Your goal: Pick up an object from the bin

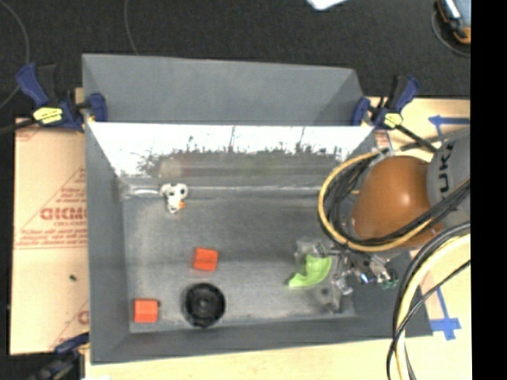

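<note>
Camera view: a green curved piece [310, 272] lies on the bin [261, 228] floor at 4 o'clock, right against the gripper [339, 280], on its 9 o'clock side. The gripper is low at the floor. Open or closed: cannot tell, and a hold on the green piece is unclear. A black round disc [204, 303] and an orange block [206, 259] sit at 7 o'clock, well apart from it.

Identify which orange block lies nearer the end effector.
The upper orange block, mid-floor; the lower orange block sits in the left corner, farther from the end effector.
</note>
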You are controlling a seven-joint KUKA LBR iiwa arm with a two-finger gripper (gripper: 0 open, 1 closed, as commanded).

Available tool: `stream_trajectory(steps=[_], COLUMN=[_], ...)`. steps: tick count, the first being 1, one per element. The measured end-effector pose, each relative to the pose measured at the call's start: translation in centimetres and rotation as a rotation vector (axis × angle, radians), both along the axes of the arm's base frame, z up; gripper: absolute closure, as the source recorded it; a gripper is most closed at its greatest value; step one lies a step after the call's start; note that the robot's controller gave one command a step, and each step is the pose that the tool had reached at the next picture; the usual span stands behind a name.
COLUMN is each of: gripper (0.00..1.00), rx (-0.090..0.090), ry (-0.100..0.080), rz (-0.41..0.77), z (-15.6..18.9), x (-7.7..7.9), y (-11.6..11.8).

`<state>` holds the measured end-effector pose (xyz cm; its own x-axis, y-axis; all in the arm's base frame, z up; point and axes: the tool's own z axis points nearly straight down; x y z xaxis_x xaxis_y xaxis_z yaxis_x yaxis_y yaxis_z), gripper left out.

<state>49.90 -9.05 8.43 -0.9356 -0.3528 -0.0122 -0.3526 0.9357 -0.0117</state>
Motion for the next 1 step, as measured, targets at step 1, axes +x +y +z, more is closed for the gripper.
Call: stream_trajectory(steps=[1], gripper=[1.00], rx=[0.002], ry=[-0.005], rz=[-0.145], z=[-1.34], x=[-0.47], y=[0.45])
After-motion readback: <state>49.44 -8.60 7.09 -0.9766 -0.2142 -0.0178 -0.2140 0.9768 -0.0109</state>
